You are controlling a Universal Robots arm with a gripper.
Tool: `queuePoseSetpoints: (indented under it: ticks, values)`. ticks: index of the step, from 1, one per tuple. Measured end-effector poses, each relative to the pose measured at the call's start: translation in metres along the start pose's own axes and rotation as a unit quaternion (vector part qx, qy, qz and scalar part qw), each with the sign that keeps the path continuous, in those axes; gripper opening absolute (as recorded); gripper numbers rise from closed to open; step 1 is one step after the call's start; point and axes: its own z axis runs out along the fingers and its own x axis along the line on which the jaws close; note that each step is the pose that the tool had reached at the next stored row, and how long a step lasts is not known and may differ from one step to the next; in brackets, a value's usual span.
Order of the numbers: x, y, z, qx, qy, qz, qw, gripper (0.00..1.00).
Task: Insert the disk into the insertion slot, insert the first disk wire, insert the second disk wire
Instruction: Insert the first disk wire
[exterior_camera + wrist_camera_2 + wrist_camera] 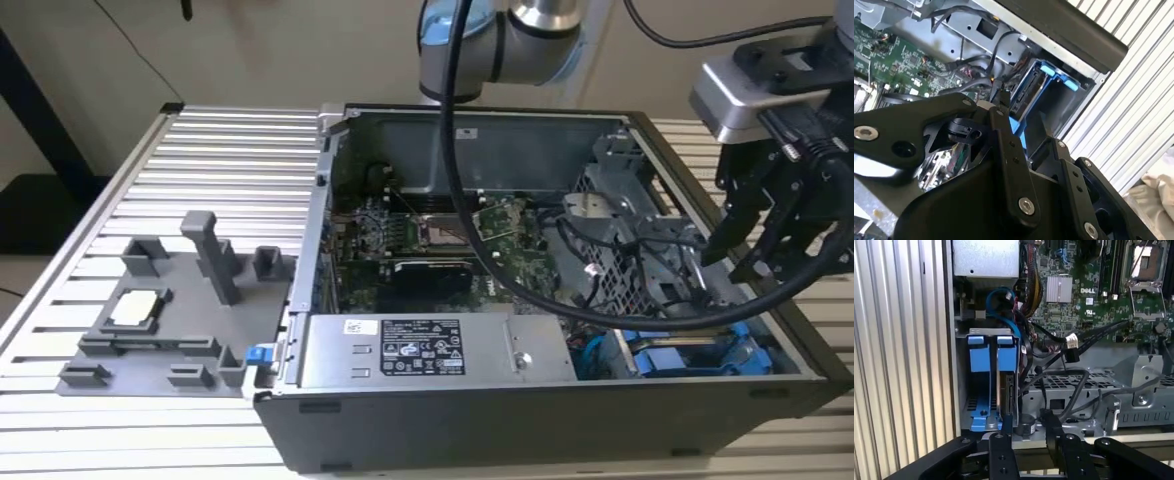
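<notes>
Exterior view, from its left: a slatted table [80, 200] carries a grey jig [160, 345] with a small square chip [138, 307] seated in it. Next comes the open case [534, 420], with the board [441, 235] exposed. A grey box [414, 350] with a white sticker lies along the near wall. Toward that view's right, the disk [694, 357] sits in the slot [988, 332]. In the first wrist view the disk [1006, 357] stands on edge in its blue frame, just beside a second blue carrier [979, 360]. Black wires [1072, 347] lie loose over the board, their plugs free. Another black wire end [1046, 415] lies just beside one of my fingers [1054, 432]. My pincer [738, 265] hangs over the slot end of the case. It is released: fingers apart, nothing gripped between them. In the second wrist view my pincer [1021, 117] points toward the disk [1031, 92].
</notes>
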Motion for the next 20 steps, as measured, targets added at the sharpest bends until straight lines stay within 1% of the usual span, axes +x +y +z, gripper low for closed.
queuePoseSetpoints:
  ticks: [1,5,7,9,12,14,15,17,20]
  values:
    - [-0.0013,0.0001,0.0007,0.0044,0.0002,-0.003,1.0,0.4]
    - [-0.0085,0.0014,0.0041,0.017,0.005,-0.013,0.9998,0.4]
    - [-0.0116,0.0055,0.0055,0.0228,0.0064,-0.014,0.9996,0.4]
    - [-0.0131,0.0109,0.0067,0.0296,0.0073,-0.015,0.9994,0.4]
    - [-0.0155,0.0148,0.0096,0.0396,0.007,-0.018,0.999,0.4]
    - [-0.0174,0.0173,0.0112,0.0451,0.007,-0.019,0.9988,0.4]
    - [-0.0183,0.0185,0.0116,0.0465,0.0072,-0.02,0.9987,0.4]
    - [-0.0194,0.0197,0.0122,0.0477,0.0076,-0.02,0.9986,0.4]
    - [-0.0195,0.02,0.0128,0.0483,0.0077,-0.02,0.9986,0.4]
